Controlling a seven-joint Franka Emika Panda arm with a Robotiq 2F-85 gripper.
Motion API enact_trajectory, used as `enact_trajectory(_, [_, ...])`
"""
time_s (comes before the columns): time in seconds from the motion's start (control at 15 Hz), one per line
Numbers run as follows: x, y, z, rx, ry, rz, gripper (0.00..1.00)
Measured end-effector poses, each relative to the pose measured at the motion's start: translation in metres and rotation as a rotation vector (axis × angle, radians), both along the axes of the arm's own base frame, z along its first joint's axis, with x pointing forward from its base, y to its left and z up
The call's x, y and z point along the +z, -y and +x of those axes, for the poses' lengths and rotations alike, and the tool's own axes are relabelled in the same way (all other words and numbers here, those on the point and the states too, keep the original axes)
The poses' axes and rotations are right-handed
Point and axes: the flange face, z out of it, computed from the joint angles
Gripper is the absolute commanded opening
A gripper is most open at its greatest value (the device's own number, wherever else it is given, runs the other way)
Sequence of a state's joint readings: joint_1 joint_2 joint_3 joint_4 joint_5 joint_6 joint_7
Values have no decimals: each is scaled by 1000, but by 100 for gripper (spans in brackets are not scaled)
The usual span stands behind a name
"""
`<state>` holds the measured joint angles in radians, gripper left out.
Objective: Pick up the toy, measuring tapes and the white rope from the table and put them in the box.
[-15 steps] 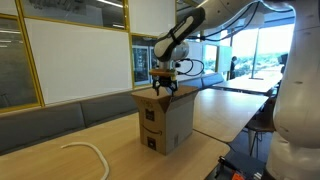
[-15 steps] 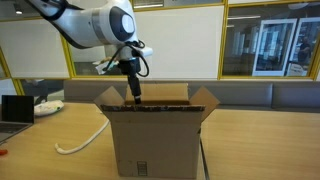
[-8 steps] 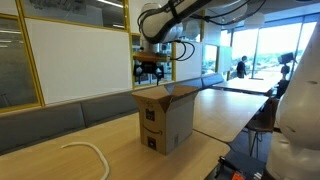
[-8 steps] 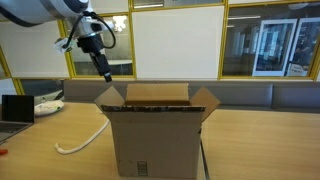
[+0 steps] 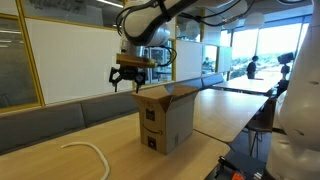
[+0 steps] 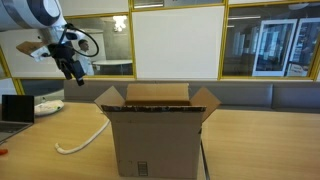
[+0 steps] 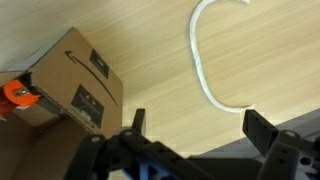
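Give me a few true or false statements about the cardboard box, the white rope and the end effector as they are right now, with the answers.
1. The long white rope lies on the wooden table, outside the brown cardboard box. True.
2. The end effector is down inside the box. False: it hangs in the air beside the box, above the table.
3. The end effector is open and holds nothing. True.
4. The box's top flaps are folded shut. False: they stand open.
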<state>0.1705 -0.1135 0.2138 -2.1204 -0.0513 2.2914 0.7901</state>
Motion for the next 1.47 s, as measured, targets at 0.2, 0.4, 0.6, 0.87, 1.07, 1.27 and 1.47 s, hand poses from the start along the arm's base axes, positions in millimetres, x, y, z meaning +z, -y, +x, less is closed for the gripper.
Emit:
enact_trajectory(0.2, [-34, -7, 13, 92, -42, 80, 100])
enact_trajectory(0.4, [-84, -14, 26, 168, -119, 139, 100])
enact_trajectory(0.6, [-136, -21, 38, 198, -204, 146, 100])
enact_trajectory(0.87, [-198, -30, 59, 205, -289, 131, 100])
enact_trajectory(1.07, [-242, -45, 70, 227, -338, 104, 100])
enact_trajectory(1.27, [-276, -60, 81, 234, -369, 67, 100])
enact_trajectory(1.47, [-298, -69, 97, 212, -388, 49, 100])
